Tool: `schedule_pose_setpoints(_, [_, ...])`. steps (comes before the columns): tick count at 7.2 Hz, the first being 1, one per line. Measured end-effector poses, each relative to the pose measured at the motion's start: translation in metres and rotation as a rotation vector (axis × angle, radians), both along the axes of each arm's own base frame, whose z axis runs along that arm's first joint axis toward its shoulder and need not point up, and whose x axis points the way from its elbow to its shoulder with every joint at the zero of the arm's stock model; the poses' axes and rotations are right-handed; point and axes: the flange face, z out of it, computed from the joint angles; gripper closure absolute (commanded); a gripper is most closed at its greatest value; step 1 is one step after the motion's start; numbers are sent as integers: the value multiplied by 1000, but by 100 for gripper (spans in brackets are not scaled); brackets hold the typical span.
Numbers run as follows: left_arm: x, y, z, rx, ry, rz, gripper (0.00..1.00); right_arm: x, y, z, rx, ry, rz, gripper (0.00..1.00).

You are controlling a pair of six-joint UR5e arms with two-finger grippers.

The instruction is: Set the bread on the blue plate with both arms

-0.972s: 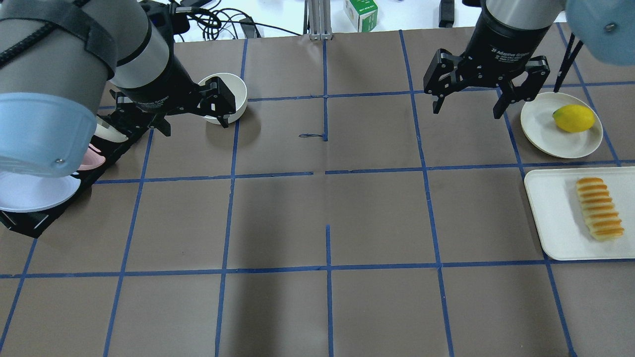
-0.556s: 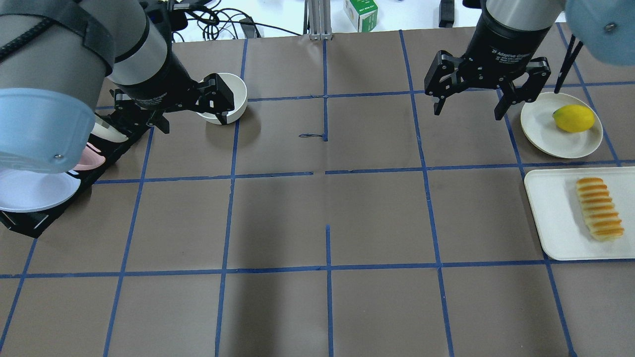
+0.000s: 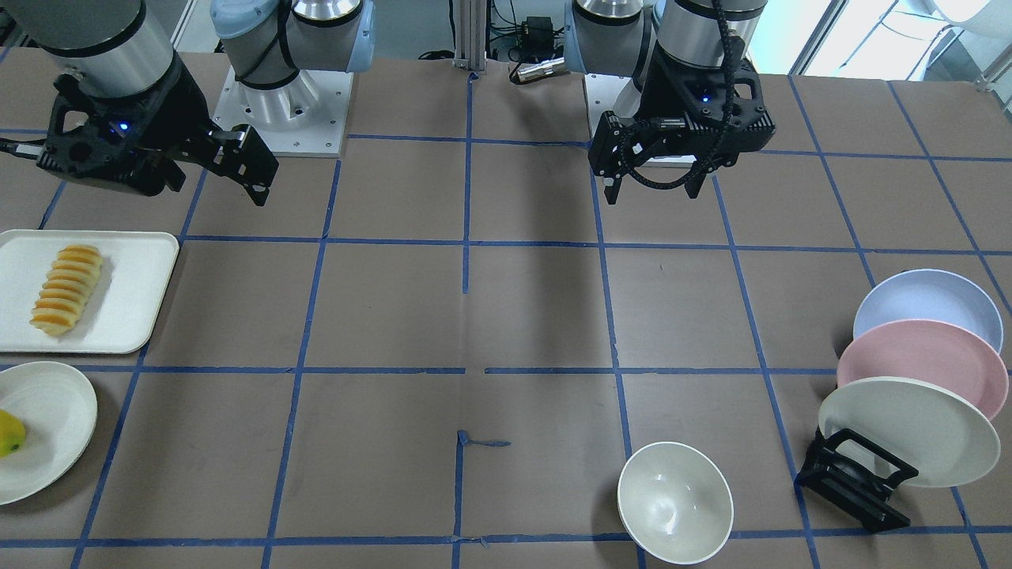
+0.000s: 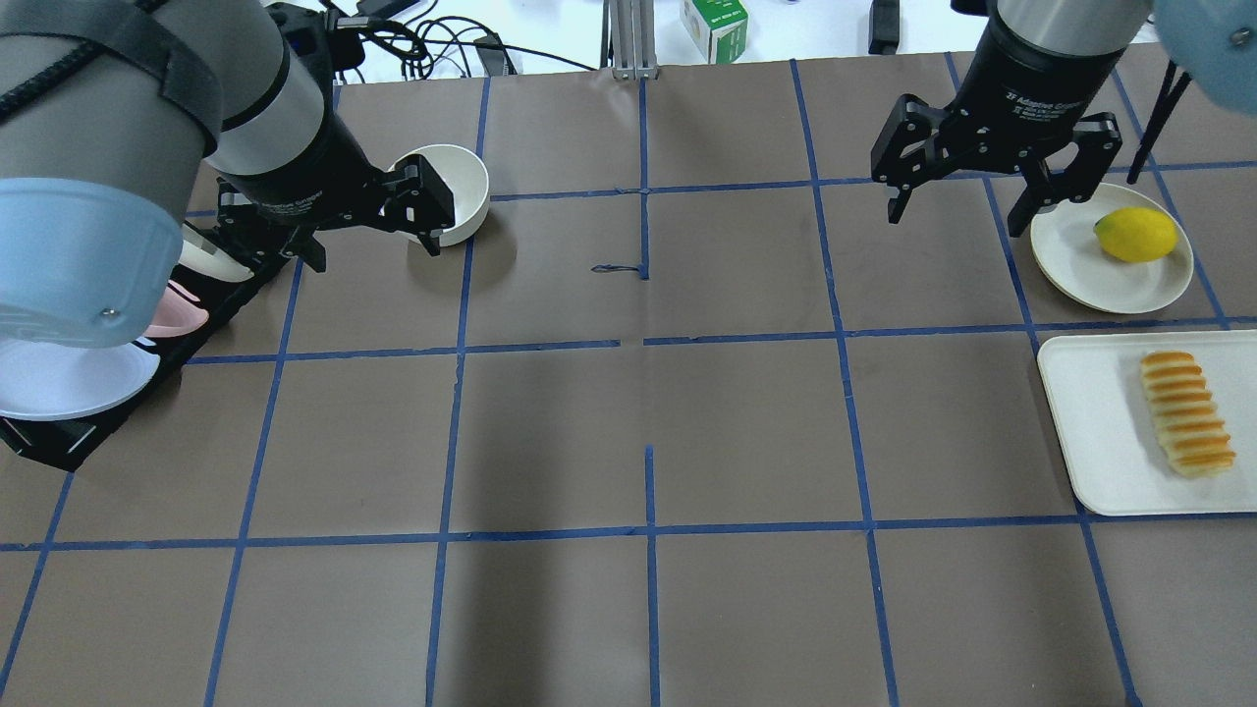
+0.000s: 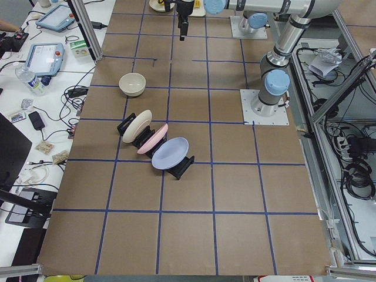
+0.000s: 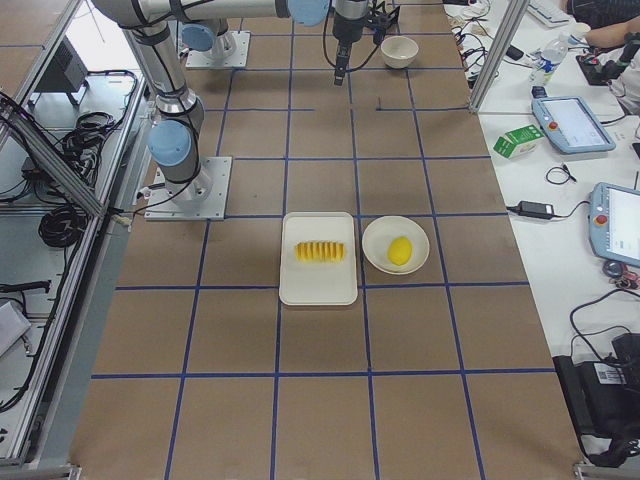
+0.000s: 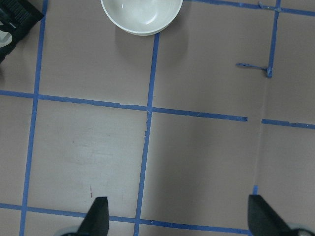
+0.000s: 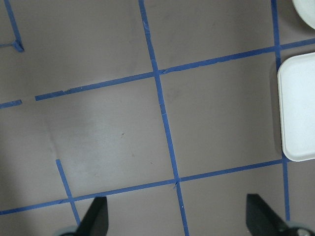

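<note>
The bread point(image 4: 1186, 413) lies on a white tray point(image 4: 1090, 422) at the right edge of the table; it also shows in the front view point(image 3: 67, 288). The blue plate point(image 3: 929, 304) stands tilted in a black rack point(image 3: 858, 478), nearest the robot; in the overhead view point(image 4: 69, 378) my left arm hides much of it. My left gripper point(image 4: 371, 245) is open and empty, hovering beside the rack and the white bowl point(image 4: 452, 191). My right gripper point(image 4: 957, 218) is open and empty, hovering above the table, left of the lemon plate and beyond the tray.
A pink plate point(image 3: 917, 371) and a cream plate point(image 3: 909, 431) share the rack. A cream plate point(image 4: 1075, 265) holding a lemon point(image 4: 1136, 234) sits beyond the tray. Blue tape lines grid the brown table.
My right gripper has moved right, toward the lemon plate and tray. My left gripper has shifted slightly left toward the rack. Both stay open; the bread has not moved.
</note>
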Motion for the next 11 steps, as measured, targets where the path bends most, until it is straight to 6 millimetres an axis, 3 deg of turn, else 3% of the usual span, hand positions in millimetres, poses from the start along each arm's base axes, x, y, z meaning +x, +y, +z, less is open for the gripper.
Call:
schedule_pose_setpoints(1, [12,-3,1,-1,-48,-37,0,-7,0,-1,8,1,-13,0])
schedule_pose_setpoints(2, [39,-11,3,2,-78,-47,0,-11,-1,-3,11,2,-19,0])
schedule_pose_setpoints(4, [135,-26,7,16,-100,39,0,-42,-7,-8,18,34,-48,0])
schedule_pose_setpoints(6, [237,-25,6,33,-101,205,0,-119,-18,-32,17,73,-54,0])
schedule_pose_setpoints(8, [356,-11,-12,65,-98,385,0,-203,-15,-73,-12,92,-26,0])
schedule_pose_setpoints(10, [448,-3,-39,45,-120,444,0,-270,-11,-127,-32,108,3,0])
schedule_pose_setpoints(11, [484,-3,-59,30,-131,485,0,-305,-11,-156,-29,102,17,0])
